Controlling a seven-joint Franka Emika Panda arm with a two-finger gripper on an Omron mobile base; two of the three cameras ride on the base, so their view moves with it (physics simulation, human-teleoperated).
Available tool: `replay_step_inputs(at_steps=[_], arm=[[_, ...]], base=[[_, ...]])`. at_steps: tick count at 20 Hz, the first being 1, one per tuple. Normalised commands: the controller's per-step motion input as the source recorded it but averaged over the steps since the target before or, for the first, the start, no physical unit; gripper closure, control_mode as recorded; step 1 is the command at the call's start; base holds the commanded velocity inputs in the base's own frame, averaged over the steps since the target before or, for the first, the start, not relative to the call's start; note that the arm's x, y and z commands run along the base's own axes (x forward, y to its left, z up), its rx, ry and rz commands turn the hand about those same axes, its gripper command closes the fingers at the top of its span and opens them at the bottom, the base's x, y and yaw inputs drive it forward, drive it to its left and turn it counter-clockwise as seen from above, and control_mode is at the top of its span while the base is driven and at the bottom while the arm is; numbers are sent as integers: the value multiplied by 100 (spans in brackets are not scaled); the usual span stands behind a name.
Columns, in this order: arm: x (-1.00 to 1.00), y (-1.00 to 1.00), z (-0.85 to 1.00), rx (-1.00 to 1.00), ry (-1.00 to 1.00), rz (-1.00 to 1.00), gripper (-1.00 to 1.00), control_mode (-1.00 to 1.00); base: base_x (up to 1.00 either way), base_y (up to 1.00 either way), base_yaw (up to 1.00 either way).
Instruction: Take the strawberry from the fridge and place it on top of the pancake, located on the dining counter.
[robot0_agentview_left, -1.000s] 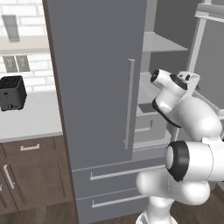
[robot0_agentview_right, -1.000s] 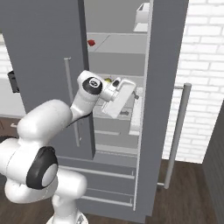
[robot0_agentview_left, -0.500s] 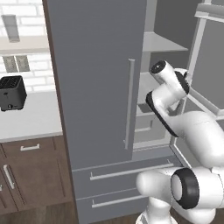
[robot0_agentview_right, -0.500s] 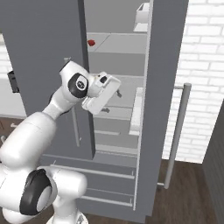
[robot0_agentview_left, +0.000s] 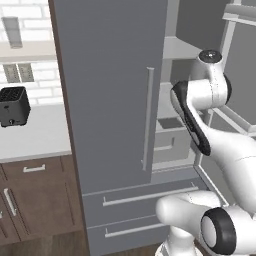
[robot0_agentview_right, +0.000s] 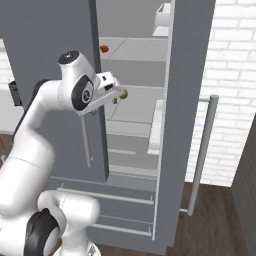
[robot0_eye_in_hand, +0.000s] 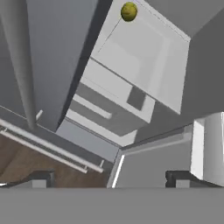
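Gripper (robot0_eye_in_hand: 109, 179) released, holding nothing, raised at the fridge (robot0_agentview_right: 192, 100) opening. Strawberry (robot0_agentview_right: 104, 48) sits on an upper shelf, far left; yellow-green ball (robot0_eye_in_hand: 128, 11) one shelf lower.

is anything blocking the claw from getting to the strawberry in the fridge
The closed left door partly does. In the right base view the strawberry lies on an upper shelf of the fridge, whose right door stands open. The open claw is at the doorway, one shelf lower, well short of the yellow-green ball, which lies below the strawberry's shelf.
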Motion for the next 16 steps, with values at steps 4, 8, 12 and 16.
replay_step_inputs(at_steps=[4,8,12,16], arm=[[-28,91,40,57,-39,-20,-100,-100],[-10,97,23,54,-31,-23,-100,-100],[31,47,19,37,-22,-29,-100,-100],[26,0,11,3,0,-8,-100,-100]], base=[[0,0,0],[0,0,0],[0,0,0],[0,0,0]])
